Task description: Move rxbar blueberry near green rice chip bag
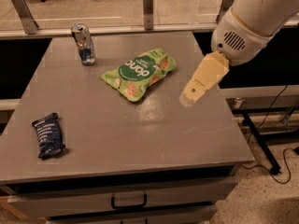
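Note:
The rxbar blueberry (48, 135) is a small dark navy wrapped bar lying near the front left corner of the grey table (140, 129). The green rice chip bag (138, 73) lies flat at the table's middle back, far from the bar. My gripper (191, 95) is cream-coloured and hangs from the white arm (254, 17) over the table's right side. It is to the right of the bag and far from the bar. It holds nothing that I can see.
A silver-and-blue drink can (84, 43) stands upright at the back left of the table. A drawer with a black handle (129, 202) runs below the front edge. A rail with metal posts (148, 6) runs behind the table. Cables lie on the floor at the right (275, 167).

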Available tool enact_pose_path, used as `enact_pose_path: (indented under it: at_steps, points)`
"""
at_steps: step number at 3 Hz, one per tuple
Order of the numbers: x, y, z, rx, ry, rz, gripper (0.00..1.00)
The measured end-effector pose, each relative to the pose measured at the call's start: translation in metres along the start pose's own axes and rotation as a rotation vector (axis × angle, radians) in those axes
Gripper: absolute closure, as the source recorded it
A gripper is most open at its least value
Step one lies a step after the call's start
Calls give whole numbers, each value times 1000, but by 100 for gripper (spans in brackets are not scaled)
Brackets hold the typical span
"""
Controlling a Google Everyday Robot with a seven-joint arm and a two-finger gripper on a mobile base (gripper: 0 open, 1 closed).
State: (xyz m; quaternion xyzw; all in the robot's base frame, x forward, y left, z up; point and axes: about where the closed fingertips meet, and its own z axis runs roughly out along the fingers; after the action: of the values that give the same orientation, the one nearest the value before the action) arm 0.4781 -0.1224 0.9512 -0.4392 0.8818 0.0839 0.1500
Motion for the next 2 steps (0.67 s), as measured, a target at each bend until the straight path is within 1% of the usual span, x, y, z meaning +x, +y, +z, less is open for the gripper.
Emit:
enact_pose_path:
  at_steps: [1, 2]
  points:
    - [-4, 6, 3, 18, 9, 26, 0]
    - [-4, 6, 3, 19, 9, 27, 0]
